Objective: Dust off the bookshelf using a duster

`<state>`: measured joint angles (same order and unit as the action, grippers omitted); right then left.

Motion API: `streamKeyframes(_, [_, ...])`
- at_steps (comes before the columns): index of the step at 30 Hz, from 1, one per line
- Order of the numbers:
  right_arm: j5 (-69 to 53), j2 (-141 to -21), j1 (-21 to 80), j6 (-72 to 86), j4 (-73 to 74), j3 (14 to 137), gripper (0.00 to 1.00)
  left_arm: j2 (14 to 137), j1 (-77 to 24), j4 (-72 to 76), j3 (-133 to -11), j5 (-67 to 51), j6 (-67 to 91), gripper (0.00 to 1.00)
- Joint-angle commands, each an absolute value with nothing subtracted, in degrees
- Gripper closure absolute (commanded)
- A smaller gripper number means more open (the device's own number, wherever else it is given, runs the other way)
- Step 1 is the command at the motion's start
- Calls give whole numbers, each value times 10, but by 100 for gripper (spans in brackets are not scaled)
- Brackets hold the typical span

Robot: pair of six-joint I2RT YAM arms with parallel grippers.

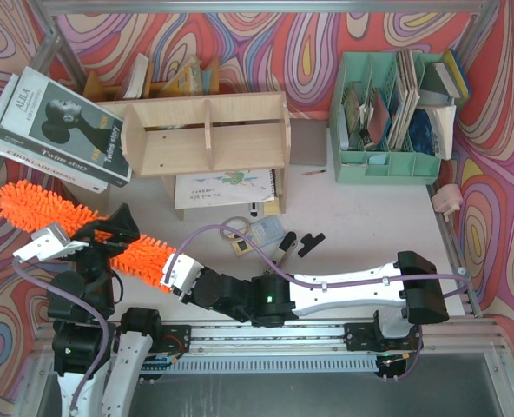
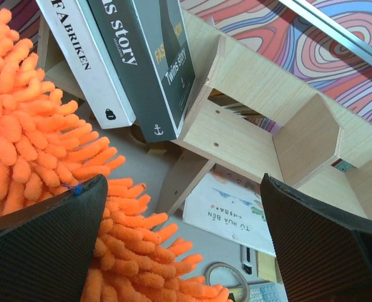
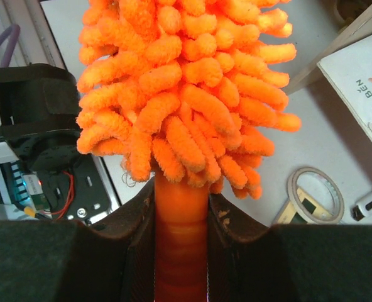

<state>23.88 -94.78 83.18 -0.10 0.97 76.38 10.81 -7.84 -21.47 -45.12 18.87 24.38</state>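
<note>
One orange duster (image 1: 40, 204) is showing. One wooden bookshelf (image 1: 207, 132) is standing, holding two compartments. Two big books (image 1: 62, 122) are leaning against its left end, possibly with a third beneath. One green organiser (image 1: 387, 161) is sitting at the right. One notebook (image 1: 225, 187) and one tape roll (image 3: 291, 189) are lying nearby.

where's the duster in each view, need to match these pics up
top external: duster slants across the lower left.
left wrist: duster fills the left side.
right wrist: duster stands in the centre, its handle clamped in the right pincer.
shared landmark: the white booklet under the bookshelf.
</note>
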Motion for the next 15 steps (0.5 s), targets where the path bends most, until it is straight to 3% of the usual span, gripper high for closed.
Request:
streamKeyframes(1, [273,-907,827,-34,-71,797,100,101,-76,-218,-443,181,243,2])
streamKeyframes(15, [282,-892,794,-20,-67,738,100,99,-76,-179,-431,130,237,2])
